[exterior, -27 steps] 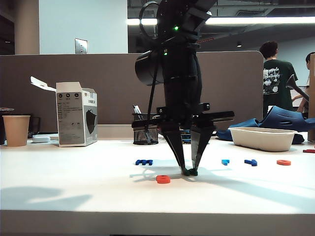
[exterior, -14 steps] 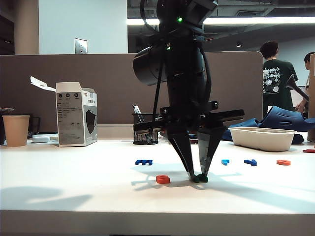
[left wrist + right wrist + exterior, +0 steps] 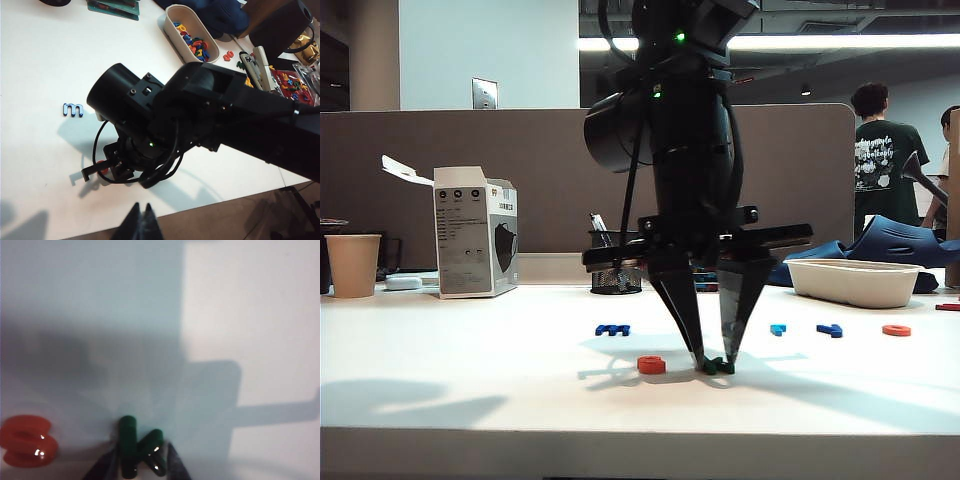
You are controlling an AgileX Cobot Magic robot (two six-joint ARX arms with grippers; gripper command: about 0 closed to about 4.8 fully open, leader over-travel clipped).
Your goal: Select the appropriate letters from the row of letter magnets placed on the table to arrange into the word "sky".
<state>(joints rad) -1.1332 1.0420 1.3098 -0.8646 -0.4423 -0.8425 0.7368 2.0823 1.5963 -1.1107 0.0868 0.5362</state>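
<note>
Table (image 3: pixel 470 390), wide, smooth and white, is carrying everything here. My right arm (image 3: pixel 200 115), black and bulky, is standing over the middle of it. At the back left a white cardboard box (image 3: pixel 475 232) is sitting with its top flap open; I cannot see into it.

A long white tub (image 3: pixel 170 25) with rounded ends is resting on the far right side, holding a loose heap of red, blue, yellow and green plastic letters. A tan paper cup (image 3: pixel 353 265) is standing upright near the left edge, its contents hidden. A black wire-mesh pot (image 3: pixel 616 275) is holding pens by the partition.

My right gripper (image 3: pixel 716 362) is pointing straight down, tips at the tabletop, jaws a narrow way apart with the green k (image 3: pixel 137 450) between them. That glossy, angular letter is lying flat on the surface; I cannot tell whether my fingers are pressing on it. Just beside it the orange-red s (image 3: pixel 25 440), rounded and shiny, is lying apart from my fingers.

My left gripper (image 3: pixel 141 227) is hanging off the near edge, its fingers looking pressed together on nothing.

In the row behind, the dark blue m (image 3: pixel 73 109) is lying left, and the light blue letter (image 3: pixel 778 329), the dark blue y (image 3: pixel 830 330) and a second orange-red letter (image 3: pixel 896 330) are lying right.
</note>
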